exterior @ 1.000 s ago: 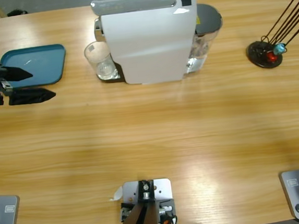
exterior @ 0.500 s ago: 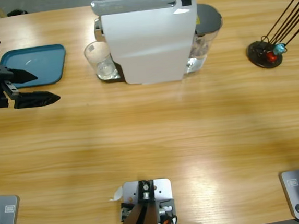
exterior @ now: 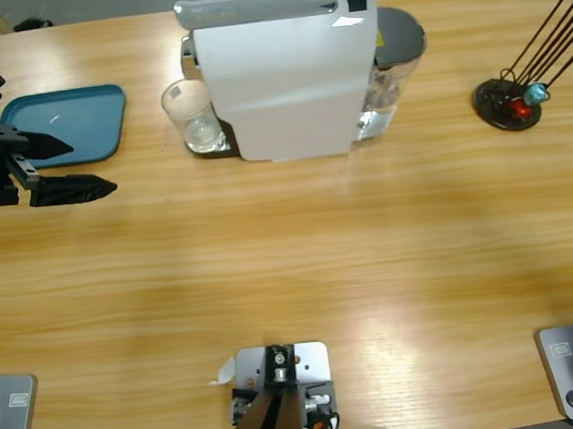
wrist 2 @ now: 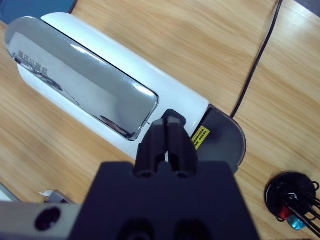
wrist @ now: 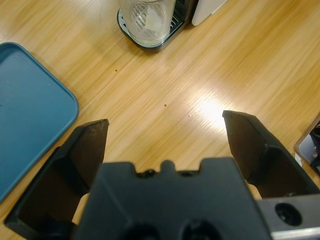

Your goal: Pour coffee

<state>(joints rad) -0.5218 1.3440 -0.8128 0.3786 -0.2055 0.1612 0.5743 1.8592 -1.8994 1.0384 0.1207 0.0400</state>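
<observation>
Approach step: left pincer (exterior: 69, 165), jaws spread and empty, sits beside the blue tray (exterior: 77, 117), aimed at the glass (wrist: 147, 20) under the coffee machine (exterior: 284, 74); coffee indiscernible inside; right pincer (wrist 2: 166, 145) clenched above the machine; next, reach and grasp the glass.

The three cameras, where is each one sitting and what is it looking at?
High view: fixed above the table, looking down on the coffee machine, glass tumbler and blue tray; the left gripper shows at the left edge.
Left wrist view: on the left arm, looking along its open jaws at tumbler and tray.
Right wrist view: on the right arm, above the machine, looking down past the right gripper, jaws shut.
Shared: high and left wrist views both show tumbler and tray.
</observation>
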